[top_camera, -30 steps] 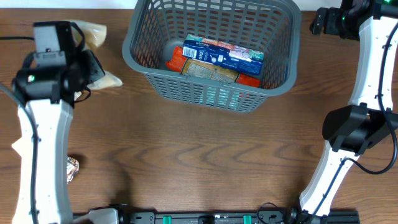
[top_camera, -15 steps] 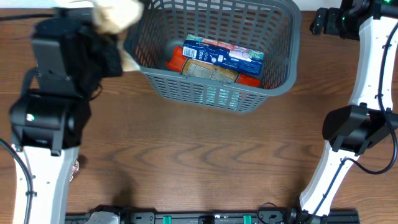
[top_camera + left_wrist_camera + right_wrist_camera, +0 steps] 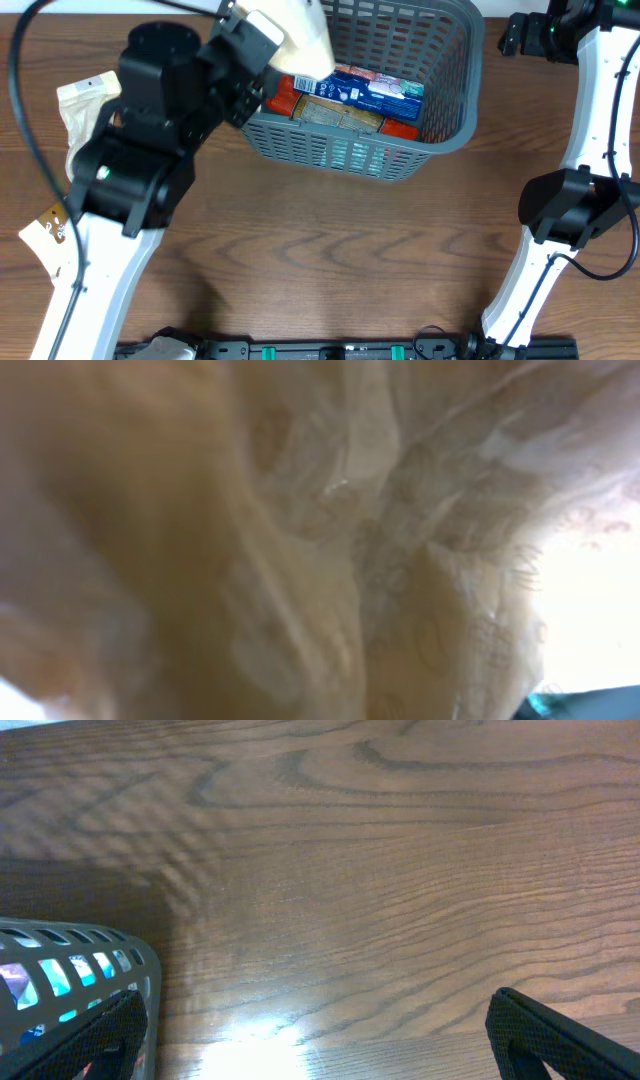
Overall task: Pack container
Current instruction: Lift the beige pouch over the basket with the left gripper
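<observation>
Container [image 3: 340, 150] sits under left claw [image 3: 252, 42], apparently gripping pale packet [image 3: 298, 42].

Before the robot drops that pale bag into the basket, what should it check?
1. Grip: ok. The left end effector holds the pale packet clear of the table.
2. Position: ok. From overhead the packet sits inside the left rim of the container.
3. Room inside: ok. Bare floor shows beyond the blue box.
4. Landing spot under the packet: cannot tell. The arm and packet hide it.
5. Left wrist view: not ok. The packet fills it.
6. Other arm: ok. The right end effector is open over the table, outside the container.
</observation>
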Robot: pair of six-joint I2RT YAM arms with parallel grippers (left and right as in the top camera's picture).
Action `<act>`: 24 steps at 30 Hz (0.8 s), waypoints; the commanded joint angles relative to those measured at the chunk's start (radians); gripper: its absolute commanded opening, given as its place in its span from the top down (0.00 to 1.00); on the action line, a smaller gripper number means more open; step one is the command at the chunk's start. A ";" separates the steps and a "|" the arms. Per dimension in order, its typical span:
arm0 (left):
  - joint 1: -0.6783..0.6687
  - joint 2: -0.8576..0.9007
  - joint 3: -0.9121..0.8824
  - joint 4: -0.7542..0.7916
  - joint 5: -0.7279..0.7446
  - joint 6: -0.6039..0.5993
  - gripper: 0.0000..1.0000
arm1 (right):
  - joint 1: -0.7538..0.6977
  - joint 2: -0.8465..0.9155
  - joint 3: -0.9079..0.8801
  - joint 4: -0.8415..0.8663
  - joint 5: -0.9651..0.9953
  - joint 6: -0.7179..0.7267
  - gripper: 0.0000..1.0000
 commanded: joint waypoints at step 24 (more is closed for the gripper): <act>-0.004 0.349 0.027 0.074 0.137 0.124 0.73 | 0.002 -0.002 -0.005 -0.007 0.002 -0.013 0.01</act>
